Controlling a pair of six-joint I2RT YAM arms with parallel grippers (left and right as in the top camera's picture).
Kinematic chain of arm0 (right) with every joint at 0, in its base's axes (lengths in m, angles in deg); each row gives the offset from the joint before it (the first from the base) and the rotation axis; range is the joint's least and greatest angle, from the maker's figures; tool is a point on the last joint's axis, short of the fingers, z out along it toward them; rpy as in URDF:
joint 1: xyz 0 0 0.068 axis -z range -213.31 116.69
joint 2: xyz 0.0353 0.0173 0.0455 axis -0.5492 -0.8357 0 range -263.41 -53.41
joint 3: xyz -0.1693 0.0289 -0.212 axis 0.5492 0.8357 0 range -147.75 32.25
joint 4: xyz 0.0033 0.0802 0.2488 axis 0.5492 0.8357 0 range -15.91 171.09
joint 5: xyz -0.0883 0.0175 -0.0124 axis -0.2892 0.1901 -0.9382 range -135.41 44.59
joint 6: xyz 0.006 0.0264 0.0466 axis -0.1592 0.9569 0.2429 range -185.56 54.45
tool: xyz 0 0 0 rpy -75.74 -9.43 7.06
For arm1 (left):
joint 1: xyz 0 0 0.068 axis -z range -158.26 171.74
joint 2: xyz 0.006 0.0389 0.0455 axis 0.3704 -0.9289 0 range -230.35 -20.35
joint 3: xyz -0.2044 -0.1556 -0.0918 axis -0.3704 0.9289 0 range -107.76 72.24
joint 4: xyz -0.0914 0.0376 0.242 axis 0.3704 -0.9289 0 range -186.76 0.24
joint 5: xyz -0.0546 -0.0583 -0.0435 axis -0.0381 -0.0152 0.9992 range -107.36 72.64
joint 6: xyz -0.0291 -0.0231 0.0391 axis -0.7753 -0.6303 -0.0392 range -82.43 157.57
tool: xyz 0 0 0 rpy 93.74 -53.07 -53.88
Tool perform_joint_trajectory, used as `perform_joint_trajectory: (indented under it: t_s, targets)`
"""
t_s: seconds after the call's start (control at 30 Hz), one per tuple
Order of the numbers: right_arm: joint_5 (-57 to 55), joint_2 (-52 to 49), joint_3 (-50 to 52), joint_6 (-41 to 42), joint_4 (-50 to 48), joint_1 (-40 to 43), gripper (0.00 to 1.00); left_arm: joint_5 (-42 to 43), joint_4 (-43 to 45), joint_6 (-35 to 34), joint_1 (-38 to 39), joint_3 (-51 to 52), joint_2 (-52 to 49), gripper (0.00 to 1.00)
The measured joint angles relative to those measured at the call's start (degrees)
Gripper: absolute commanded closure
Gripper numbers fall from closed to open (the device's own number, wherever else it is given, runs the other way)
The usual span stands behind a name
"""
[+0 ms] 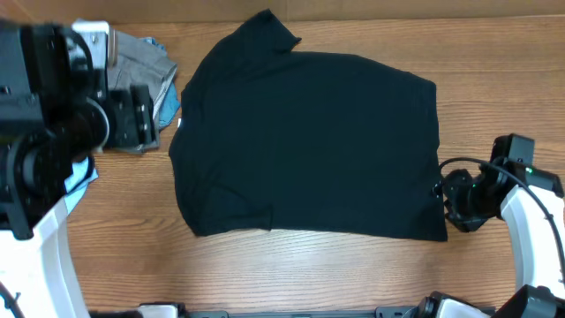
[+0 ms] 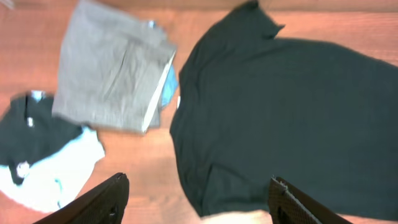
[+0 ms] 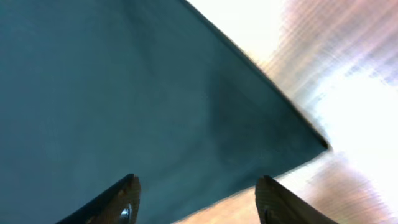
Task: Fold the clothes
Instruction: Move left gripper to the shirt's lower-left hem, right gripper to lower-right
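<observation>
The clothes, a black T-shirt (image 1: 309, 141), lie flat across the middle of the table, with a sleeve sticking out at the top (image 1: 269, 31). My left gripper (image 2: 199, 186) hangs open high above the table's left side. Nothing is between its fingers, and the T-shirt's lower left corner (image 2: 211, 193) lies below it. My right gripper (image 3: 198, 186) is open low over the T-shirt's lower right edge, near the corner (image 3: 323, 144), holding nothing. In the overhead view the right gripper (image 1: 444, 196) sits at the shirt's right edge.
Folded grey trousers (image 2: 112, 74) lie at the back left, close to the T-shirt's left side. A black and light-blue printed garment (image 2: 43, 149) lies in front of them. Bare wooden table (image 1: 309, 274) runs along the front edge.
</observation>
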State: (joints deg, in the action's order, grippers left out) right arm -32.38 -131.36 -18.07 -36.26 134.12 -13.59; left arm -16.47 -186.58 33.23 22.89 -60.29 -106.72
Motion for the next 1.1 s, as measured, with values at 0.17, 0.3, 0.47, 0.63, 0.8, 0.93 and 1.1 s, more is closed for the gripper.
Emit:
perform_joint_trajectory:
  t_s: [0.17,0.3,0.47,0.63,0.8,0.93,1.1]
  targets:
    - [-2.2,-1.3,6.4,3.3,-3.5,0.0,0.41,-0.5,0.3,-3.5,0.0,14.9,1.1,0.14]
    - [-4.1,-3.2,11.2,6.3,-9.5,0.0,0.41,1.3,3.4,-4.6,0.0,29.0,-2.6,0.16]
    - [-3.4,-3.8,14.0,9.0,-15.2,0.0,0.68,4.0,11.1,-4.6,0.0,42.6,-3.7,0.15]
    - [-2.7,-4.3,14.4,9.1,-17.5,0.1,0.96,5.2,18.9,-4.6,0.0,52.1,-3.7,0.13]
    - [-2.5,-5.3,13.1,6.5,-11.1,0.1,0.84,5.4,25.5,-4.5,0.0,60.5,-3.7,0.13]
    - [-2.5,-6.0,11.7,3.9,-6.4,0.0,0.59,5.6,28.6,-4.5,0.0,64.4,-3.7,0.13]
    - [-2.6,-6.0,11.7,2.6,-6.8,0.0,0.65,5.7,29.4,-4.6,0.0,65.1,-3.7,0.12]
